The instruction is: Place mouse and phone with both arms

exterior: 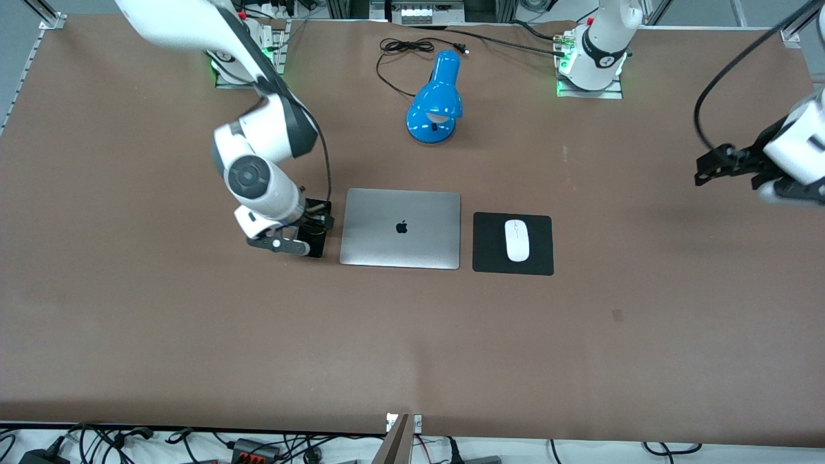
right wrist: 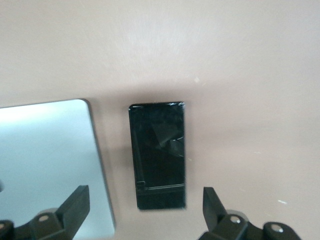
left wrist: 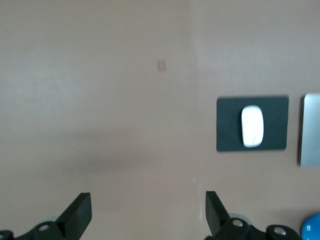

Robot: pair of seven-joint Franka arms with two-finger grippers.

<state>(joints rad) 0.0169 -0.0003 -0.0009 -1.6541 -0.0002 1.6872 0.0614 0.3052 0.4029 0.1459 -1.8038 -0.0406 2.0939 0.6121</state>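
Observation:
The black phone [right wrist: 159,154] lies flat on the table beside the laptop's edge, toward the right arm's end. My right gripper [right wrist: 144,207] hangs open well above it, with the phone below the spread fingers and not touched. In the front view the right gripper [exterior: 308,227] covers most of the phone. The white mouse [exterior: 517,240] rests on a square black pad [exterior: 490,254] beside the laptop's other edge, and it also shows in the left wrist view [left wrist: 252,126]. My left gripper [exterior: 706,169] is open and empty, up over bare table at the left arm's end.
A closed silver laptop [exterior: 401,227] lies between the phone and the pad. A blue desk lamp [exterior: 435,96] with a black cord lies farther from the front camera, between the two arm bases. The brown table stretches wide toward the front camera.

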